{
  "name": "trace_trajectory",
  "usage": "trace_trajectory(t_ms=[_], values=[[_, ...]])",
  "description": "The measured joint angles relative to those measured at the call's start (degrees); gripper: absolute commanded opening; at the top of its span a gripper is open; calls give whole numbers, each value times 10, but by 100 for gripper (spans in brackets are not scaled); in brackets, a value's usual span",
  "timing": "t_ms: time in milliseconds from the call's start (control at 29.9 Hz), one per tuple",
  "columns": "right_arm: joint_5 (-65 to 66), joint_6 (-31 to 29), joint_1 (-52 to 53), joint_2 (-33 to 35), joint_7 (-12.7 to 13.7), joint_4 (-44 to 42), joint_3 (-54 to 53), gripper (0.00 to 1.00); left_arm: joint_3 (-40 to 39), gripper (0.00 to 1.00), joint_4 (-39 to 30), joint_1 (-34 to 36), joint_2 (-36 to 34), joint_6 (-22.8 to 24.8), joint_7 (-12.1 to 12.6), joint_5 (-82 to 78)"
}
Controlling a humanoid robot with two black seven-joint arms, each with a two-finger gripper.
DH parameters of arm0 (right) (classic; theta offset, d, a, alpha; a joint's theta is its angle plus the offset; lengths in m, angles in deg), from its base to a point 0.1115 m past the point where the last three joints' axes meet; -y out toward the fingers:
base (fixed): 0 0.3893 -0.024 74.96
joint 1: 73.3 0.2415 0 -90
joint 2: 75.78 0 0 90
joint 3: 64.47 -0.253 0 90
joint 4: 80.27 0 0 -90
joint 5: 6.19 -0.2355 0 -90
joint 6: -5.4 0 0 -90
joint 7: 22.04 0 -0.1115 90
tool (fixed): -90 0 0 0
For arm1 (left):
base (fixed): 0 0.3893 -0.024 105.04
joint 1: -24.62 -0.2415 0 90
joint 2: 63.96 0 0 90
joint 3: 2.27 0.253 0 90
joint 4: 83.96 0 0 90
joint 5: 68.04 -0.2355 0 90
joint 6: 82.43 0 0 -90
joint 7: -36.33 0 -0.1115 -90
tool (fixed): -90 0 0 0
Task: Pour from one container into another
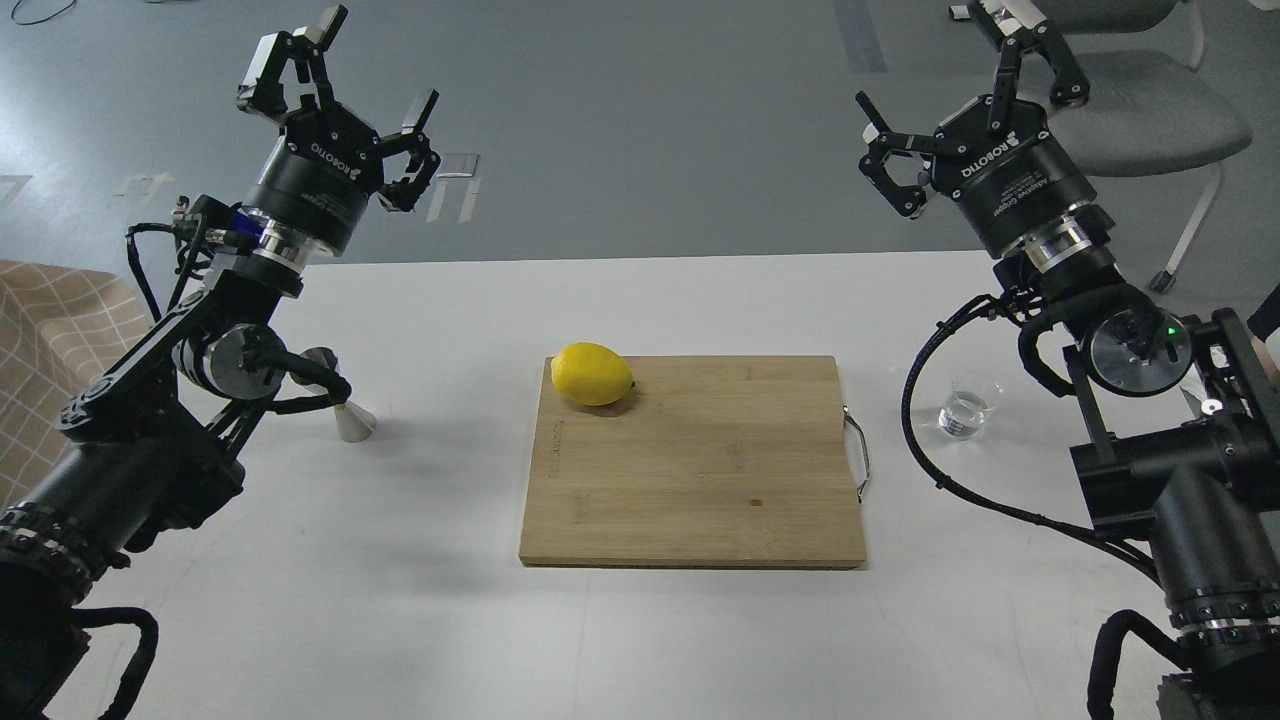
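Observation:
The small clear glass tumbler (968, 407) stands upright on the white table at the right, just left of my right arm. On the left stands the steel jigger (350, 418), its upper cone partly hidden behind my left arm and cable. My left gripper (372, 70) is raised high above the table's far left edge, open and empty. Also lifted and empty, my right gripper (925, 60) hangs open over the far right edge, well above the glass.
A wooden cutting board (700, 470) with a metal handle lies mid-table, a yellow lemon (592, 374) on its far left corner. A grey chair (1140, 110) stands behind the table at right. A patterned surface (60, 320) sits at the left edge.

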State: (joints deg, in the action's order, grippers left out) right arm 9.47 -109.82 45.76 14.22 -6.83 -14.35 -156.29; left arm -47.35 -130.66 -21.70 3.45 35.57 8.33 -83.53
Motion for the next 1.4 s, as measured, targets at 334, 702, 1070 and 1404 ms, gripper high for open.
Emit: trace_trajectory(t_ms=[334,702,1070,1404], values=[[0,3,0,0,0,1,0,100,-3,98,0,-4,-2,0,0,0],[-2,4,0,0,0,2,1,100,-7,98,1,-4,-1,0,0,0],[-3,4,1,0,0,2,1,100,-10,98,1,-4,-1,0,0,0],[-3,4,1,0,0,3,1,100,-10,98,5,-4,0,0,0,0]])
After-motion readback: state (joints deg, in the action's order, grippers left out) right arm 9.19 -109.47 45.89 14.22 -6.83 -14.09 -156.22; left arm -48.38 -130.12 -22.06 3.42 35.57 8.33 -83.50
